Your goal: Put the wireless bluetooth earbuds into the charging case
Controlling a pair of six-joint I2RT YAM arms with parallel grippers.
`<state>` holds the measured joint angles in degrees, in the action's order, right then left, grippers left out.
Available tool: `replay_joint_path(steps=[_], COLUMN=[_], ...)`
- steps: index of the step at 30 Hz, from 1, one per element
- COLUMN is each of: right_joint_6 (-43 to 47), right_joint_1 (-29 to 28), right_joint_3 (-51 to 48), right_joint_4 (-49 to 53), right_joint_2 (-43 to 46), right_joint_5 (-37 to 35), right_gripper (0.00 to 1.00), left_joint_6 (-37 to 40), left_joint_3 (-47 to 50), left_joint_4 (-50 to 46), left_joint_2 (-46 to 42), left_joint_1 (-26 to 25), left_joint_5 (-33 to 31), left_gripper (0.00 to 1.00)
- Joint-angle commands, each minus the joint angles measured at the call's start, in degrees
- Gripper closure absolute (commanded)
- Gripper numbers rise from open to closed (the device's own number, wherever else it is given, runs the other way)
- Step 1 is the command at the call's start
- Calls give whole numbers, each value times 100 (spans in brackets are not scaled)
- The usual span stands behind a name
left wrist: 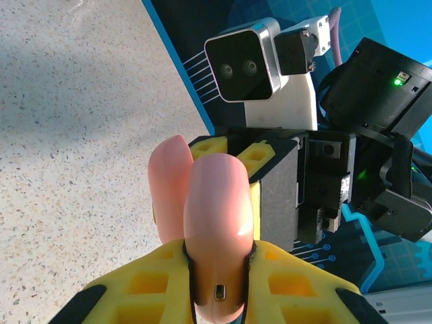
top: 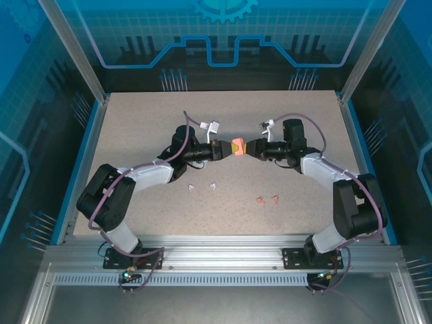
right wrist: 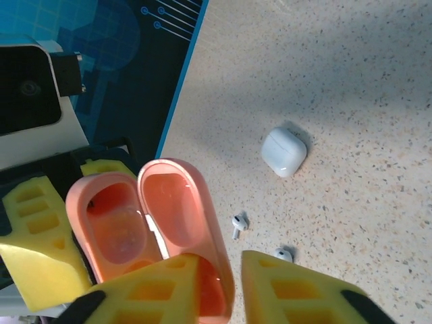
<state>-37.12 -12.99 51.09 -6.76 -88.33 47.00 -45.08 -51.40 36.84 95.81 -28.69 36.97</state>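
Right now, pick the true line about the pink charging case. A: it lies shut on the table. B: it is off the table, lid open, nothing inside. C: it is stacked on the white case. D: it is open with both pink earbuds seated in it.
B: the pink case is clamped in the left gripper, lid swung open and its hollows bare, while the pink earbuds lie on the table.

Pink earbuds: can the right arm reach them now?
Likely not yet: the right gripper is at the open pink case that the left gripper clamps. The pink earbuds lie uncovered on the table, so the way looks free once it backs off.
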Motion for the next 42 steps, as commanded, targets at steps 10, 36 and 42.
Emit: replay_joint_path(steps=[10, 36, 42], right_joint_6=[178, 4032, 4401], right_joint_1=[-46, -214, -443], right_joint_3=[322, 2370, 2574], right_joint_4=[326, 4366, 4749], right_joint_2=[-36, -228, -297], right_joint_5=[4, -1922, -1951], right_gripper=[100, 100, 100], left_joint_6=[-98, 4949, 5446], left_joint_3=[-162, -3706, -4602], left_joint_4=[184, -7694, -8601], left_joint_2=[109, 697, 1477], left_joint_1=[-78, 786, 777], left_joint_5=[-32, 1647, 2076], left_gripper=[100, 15, 25])
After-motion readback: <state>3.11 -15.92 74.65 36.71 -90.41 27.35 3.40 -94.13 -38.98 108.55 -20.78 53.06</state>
